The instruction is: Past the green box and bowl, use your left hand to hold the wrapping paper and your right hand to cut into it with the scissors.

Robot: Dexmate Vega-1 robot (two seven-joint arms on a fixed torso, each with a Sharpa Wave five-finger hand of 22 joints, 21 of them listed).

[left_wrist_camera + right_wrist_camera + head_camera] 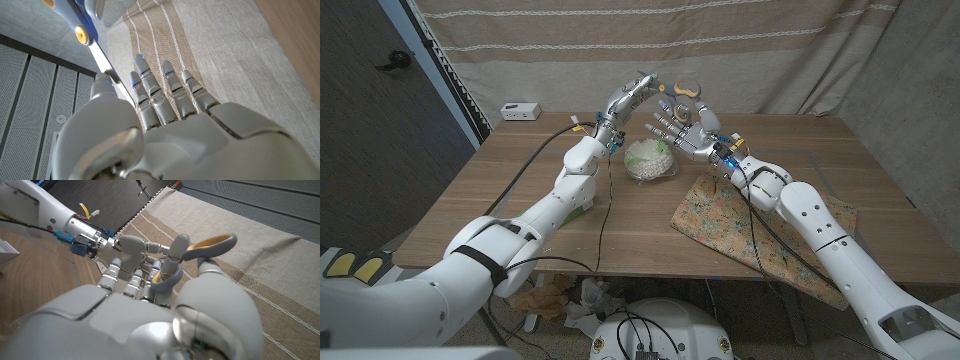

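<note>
Hands, two, both grip one scissors (686, 92).

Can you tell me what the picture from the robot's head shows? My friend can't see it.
Both robot hands meet high above a wooden table, the right hand holding scissors near the left hand. Below sit a bowl and flowery wrapping paper.

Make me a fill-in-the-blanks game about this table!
1. The ___ are up in the air between the left hand and right hand.
2. The flowery paper lies under the ___ arm.
3. The bowl sits on the ___.
Missing words: scissors; right; table.
</note>
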